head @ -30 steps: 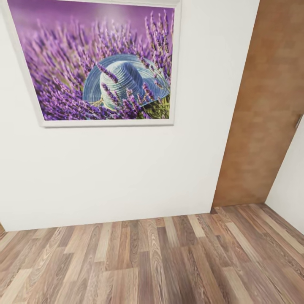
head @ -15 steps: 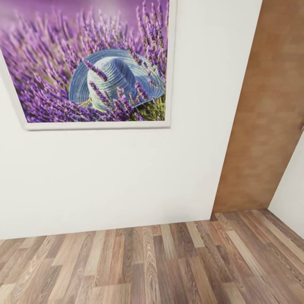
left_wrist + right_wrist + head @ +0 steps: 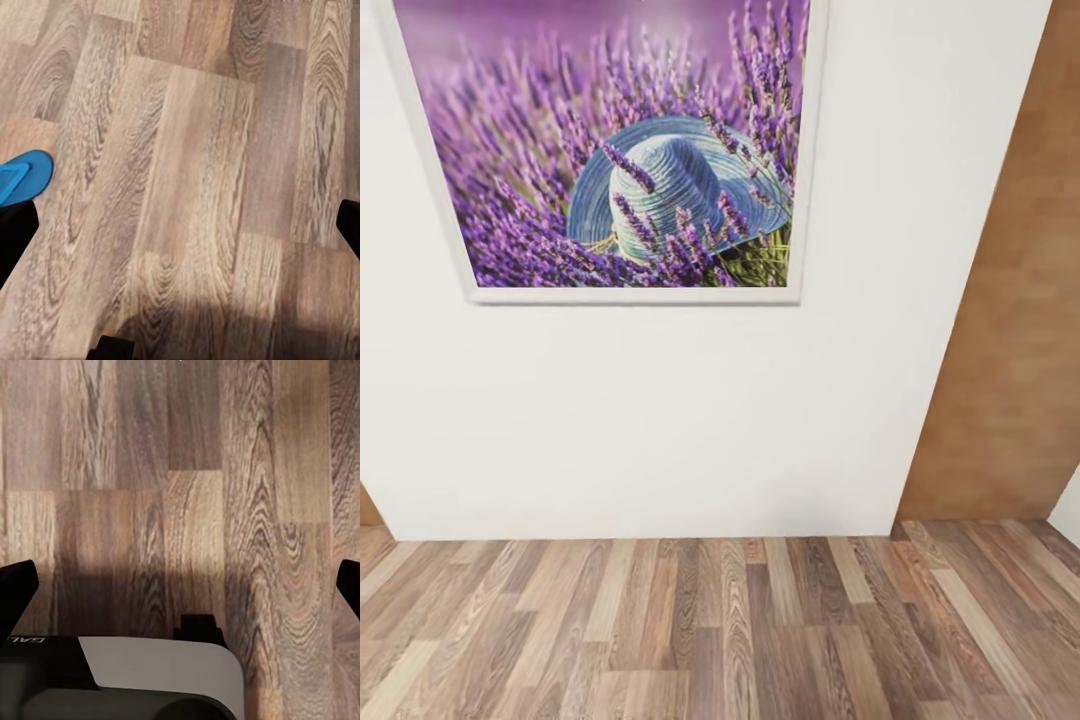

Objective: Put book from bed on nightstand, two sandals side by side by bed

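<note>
Head view: a white wall (image 3: 660,420) takes up most of the frame, carrying a large white-framed print of purple lavender with a blue woven hat (image 3: 630,160) in the upper left and centre. A brown textured panel (image 3: 1020,330), door or wall I cannot tell, runs down the right edge. A wood-plank floor in mixed brown and grey tones (image 3: 720,630) crosses the bottom of the frame and meets the wall along a straight line. Left wrist view: looking down on the same plank floor (image 3: 195,187). One bright blue flat sandal (image 3: 22,176) pokes in at the left edge at mid height, only its rounded end visible, lying flat on the boards; whether toe or heel I cannot tell. The left gripper (image 3: 180,232) has its dark fingertips (image 3: 15,232) at the far left and far right edges of the frame, spread wide apart with nothing between them but floor. The sandal end sits just above the left fingertip in the frame, near it, contact not clear. Right wrist view: plank floor (image 3: 187,472) again, with a shadow band across the lower half. The right gripper (image 3: 180,585) likewise has its dark fingertips (image 3: 15,592) at opposite edges, wide apart, holding nothing. A pale grey and dark part of the robot body (image 3: 135,682) sits in the lower left of that frame.
</note>
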### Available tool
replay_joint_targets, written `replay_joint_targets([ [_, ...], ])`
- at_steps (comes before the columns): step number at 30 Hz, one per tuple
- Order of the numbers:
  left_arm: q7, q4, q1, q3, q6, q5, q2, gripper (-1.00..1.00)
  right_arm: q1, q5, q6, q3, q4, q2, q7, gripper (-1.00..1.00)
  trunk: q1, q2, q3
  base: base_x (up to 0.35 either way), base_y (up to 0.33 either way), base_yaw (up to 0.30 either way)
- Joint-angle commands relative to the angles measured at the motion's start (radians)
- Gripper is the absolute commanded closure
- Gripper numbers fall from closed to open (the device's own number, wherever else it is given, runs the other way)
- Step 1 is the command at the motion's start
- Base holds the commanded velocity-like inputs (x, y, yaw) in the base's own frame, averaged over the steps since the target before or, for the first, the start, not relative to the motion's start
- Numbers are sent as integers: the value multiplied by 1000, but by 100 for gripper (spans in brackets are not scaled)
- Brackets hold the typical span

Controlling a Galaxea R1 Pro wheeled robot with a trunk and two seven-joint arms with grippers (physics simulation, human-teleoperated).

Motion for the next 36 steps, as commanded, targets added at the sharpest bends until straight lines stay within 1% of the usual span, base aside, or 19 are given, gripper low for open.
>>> replay_joint_targets([
  [1, 0, 1, -1, 2, -3, 4, -1, -100, 0, 0, -3, -1, 0, 0, 2, -100, 0, -1, -1, 1, 0, 280],
  [5, 0, 1, -1, 2, -3, 4, -1, -100, 0, 1, -3, -1, 0, 0, 2, -100, 0, -1, -1, 50, 0, 281],
  [11, 0, 1, -1, 2, -3, 4, -1, -100, 0, 1, -3, -1, 0, 0, 1, -100, 0, -1, -1, 240, 0, 267],
  [22, 0, 1, -1, 2, -3, 4, -1, -100, 0, 1, -3, -1, 0, 0, 1, -100, 0, -1, -1, 276, 0, 48],
  [28, 0, 1, -1, 2, -3, 3, -1, -100, 0, 0, -3, -2, -1, 0, 1, -100, 0, -1, -1, 66, 0, 63],
  [36, 0, 1, -1, 2, -3, 2, -1, -100, 0, 0, -4, -2, 0, 0, 2, -100, 0, -1, -1, 4, 0, 262],
])
